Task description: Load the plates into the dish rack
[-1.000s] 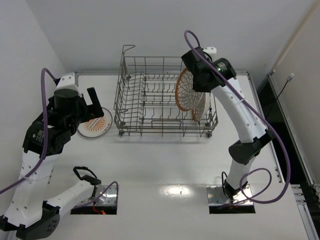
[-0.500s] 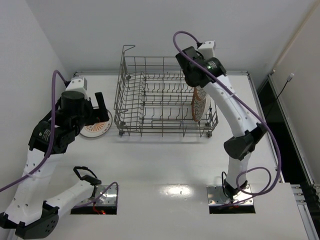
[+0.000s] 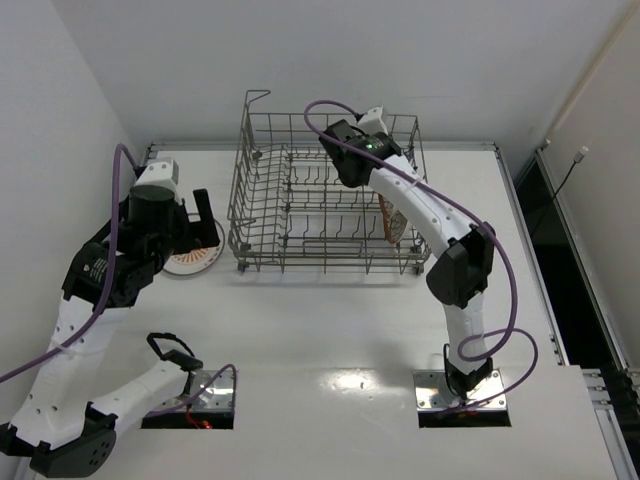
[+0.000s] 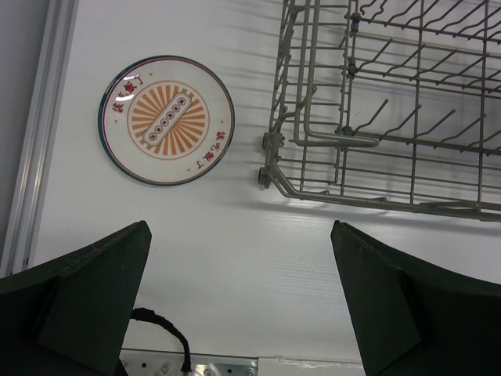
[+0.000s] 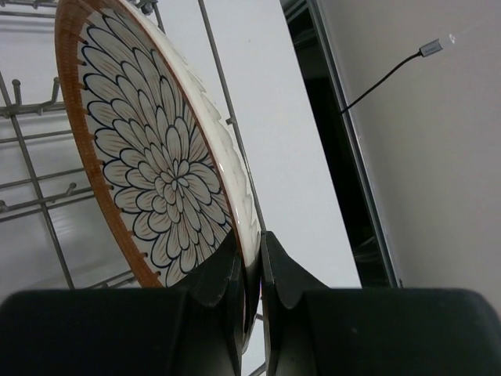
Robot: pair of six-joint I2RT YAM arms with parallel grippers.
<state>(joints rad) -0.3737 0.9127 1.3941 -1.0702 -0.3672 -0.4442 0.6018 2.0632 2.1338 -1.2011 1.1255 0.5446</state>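
The grey wire dish rack (image 3: 330,116) stands at the back of the table. In the right wrist view my right gripper (image 5: 250,247) is shut on the rim of a floral plate (image 5: 156,157) with a brown edge, held upright among the rack's wires. From above, an orange-rimmed plate (image 3: 393,218) stands on edge at the rack's right end, half hidden by my right forearm; the gripper itself is hidden there. A sunburst plate (image 3: 192,258) (image 4: 166,119) lies flat left of the rack (image 4: 337,142). My left gripper (image 3: 190,235) (image 4: 239,227) hovers over it, open and holding nothing.
A black cable loop (image 3: 172,346) lies near the left arm's base. The table's left edge rail (image 4: 47,117) runs close to the sunburst plate. A dark gap with a cable (image 5: 376,86) lies past the table's right edge.
My right arm has swung left across the rack and the held plate has gone down at the rack's right end. My left gripper has shifted slightly right towards the sunburst plate, still open.
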